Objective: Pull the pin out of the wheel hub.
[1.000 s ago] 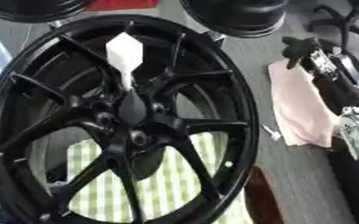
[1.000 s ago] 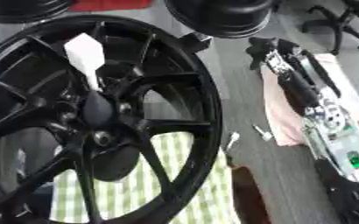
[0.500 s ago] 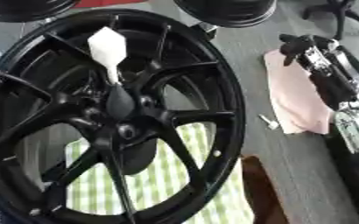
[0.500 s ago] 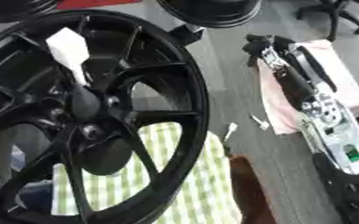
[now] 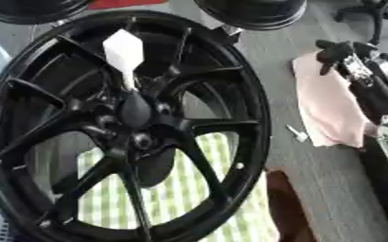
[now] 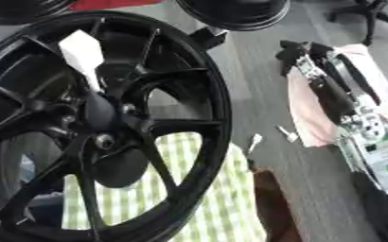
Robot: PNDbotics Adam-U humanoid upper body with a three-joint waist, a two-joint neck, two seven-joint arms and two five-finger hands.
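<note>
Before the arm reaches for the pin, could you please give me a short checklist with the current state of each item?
1. Pin in view, standing in the wheel hub: ok.
2. Pin head free of anything covering it: ok.
3. Right hand near the pin: not ok, it is far right over the pink cloth.
4. Right hand holding nothing: ok.
5. Left hand in view: not ok.
6. Wheel braced against shifting: cannot tell.
</note>
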